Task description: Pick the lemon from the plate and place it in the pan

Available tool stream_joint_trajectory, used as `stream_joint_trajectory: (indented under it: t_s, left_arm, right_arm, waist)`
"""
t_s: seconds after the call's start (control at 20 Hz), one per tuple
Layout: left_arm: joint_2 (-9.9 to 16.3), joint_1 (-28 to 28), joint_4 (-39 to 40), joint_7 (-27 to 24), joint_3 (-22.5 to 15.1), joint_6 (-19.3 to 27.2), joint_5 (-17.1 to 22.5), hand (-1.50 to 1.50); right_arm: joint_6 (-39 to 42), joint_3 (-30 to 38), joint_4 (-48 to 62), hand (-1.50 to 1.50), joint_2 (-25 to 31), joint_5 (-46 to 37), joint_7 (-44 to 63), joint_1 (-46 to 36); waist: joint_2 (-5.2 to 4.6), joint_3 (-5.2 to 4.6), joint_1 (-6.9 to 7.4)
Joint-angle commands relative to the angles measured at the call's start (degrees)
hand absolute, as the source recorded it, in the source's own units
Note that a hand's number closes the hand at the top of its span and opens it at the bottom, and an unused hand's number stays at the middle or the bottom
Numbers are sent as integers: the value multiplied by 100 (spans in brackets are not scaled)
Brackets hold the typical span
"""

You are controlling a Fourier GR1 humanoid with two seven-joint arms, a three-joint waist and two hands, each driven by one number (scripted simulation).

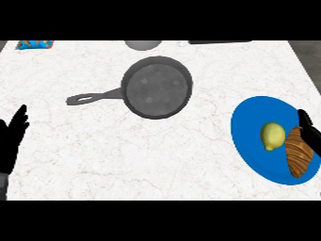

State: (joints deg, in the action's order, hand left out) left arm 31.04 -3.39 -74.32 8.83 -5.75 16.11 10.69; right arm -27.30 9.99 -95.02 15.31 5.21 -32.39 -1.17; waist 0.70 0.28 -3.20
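White marbled table (190, 155), seen from steeply above. Right hand (318, 141) at the right edge, fingers (308, 127) straight and open, lying over the right rim of the blue plate (250, 127), holding nothing. Beside them on the plate a brown croissant (298, 153); just left of it the lemon (272, 136), long axis near-vertical in view, nub end toward the lower edge. Dark pan (157, 87) well apart, up and left, handle toward the left. Left hand (5, 143) open at the left edge, resting, fingers up
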Motion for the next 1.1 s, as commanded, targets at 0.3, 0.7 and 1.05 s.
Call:
stream_joint_trajectory:
  t_s: [0.3, 0.7, 1.05]
  left_arm:
    - [-74, -195, 191, 114, 39, -172, -172, 0]
    - [36, -286, -81, 200, 47, -164, -211, 0]
    - [-107, -350, -98, 264, -101, -233, -265, 0]
  right_arm:
    - [-360, -270, -1653, -150, -334, -1080, -715, 2522]
    - [-649, -284, -1780, -150, 481, -3491, 1885, 3276]
    - [569, -441, -2451, -150, 781, -5371, 4438, 3301]
  waist:
    - [-62, -42, 193]
    - [-174, -90, 409]
    - [-171, -80, 517]
